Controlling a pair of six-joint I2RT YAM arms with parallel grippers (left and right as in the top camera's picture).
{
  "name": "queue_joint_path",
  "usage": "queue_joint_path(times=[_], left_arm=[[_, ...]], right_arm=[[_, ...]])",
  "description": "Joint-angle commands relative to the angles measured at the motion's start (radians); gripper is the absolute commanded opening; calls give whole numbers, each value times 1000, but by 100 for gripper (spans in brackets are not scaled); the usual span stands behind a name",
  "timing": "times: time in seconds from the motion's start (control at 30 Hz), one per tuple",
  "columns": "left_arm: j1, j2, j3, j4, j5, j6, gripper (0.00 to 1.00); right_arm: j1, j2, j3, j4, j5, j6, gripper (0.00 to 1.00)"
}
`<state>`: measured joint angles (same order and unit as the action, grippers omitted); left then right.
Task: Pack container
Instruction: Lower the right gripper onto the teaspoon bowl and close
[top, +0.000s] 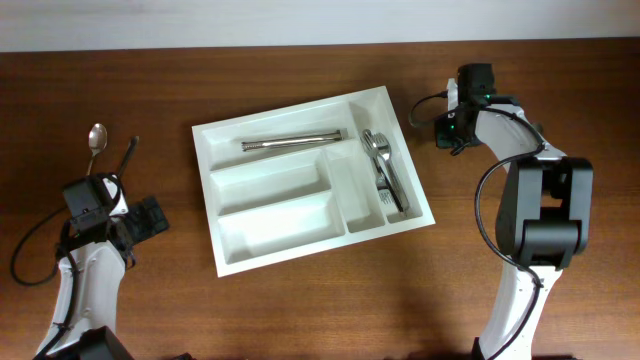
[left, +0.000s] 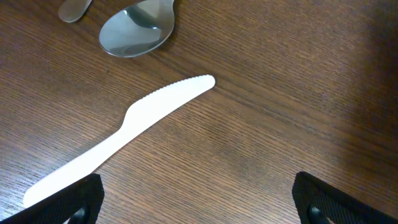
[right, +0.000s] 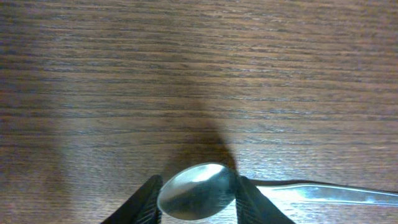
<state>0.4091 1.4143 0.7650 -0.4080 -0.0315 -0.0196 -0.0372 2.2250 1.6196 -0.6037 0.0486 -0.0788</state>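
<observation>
A: Right end effector (right: 198, 208) first?
B: Closing on a spoon (right: 196, 194) by the bowl, a finger (right: 144, 204) on each side. Low over the wooden counter (right: 186, 74).
A: Beyond the fingers?
B: Only the handle, stretching off to the right along the wood.
A: Left end effector (left: 199, 202)?
B: Spread wide, gripping nothing. Hovers over a white plastic knife (left: 124, 134) lying flat ahead of its fingers, serrated blade pointing away.
A: Further ahead?
B: A second spoon (left: 138, 28), just past the knife tip and apart from it. Next to that, the rounded end of another metal piece (left: 74, 9), cut off by the frame edge.
A: And the cutlery tray (top: 270, 225)?
B: Set askew on the counter between both end effectors, near both of them. Holds slim metal pieces (top: 292, 142) in the long compartment farthest from the left end effector, and forks with other cutlery (top: 385, 172) in the narrow compartment nearest the right one.
</observation>
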Motion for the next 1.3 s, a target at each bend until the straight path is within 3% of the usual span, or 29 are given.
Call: queue_joint_path(times=[0.0, 0.17, 0.73, 1.27], left_arm=[[5, 5, 18, -2, -2, 13, 99], [5, 5, 18, -2, -2, 13, 99], [5, 5, 18, -1, -2, 13, 99], [5, 5, 18, -2, -2, 13, 99]], right_arm=[[4, 42, -6, -9, 28, 4, 36], [4, 43, -6, 2, 62, 4, 35], [4, 43, -6, 26, 122, 4, 17], [4, 43, -5, 25, 229, 4, 11]])
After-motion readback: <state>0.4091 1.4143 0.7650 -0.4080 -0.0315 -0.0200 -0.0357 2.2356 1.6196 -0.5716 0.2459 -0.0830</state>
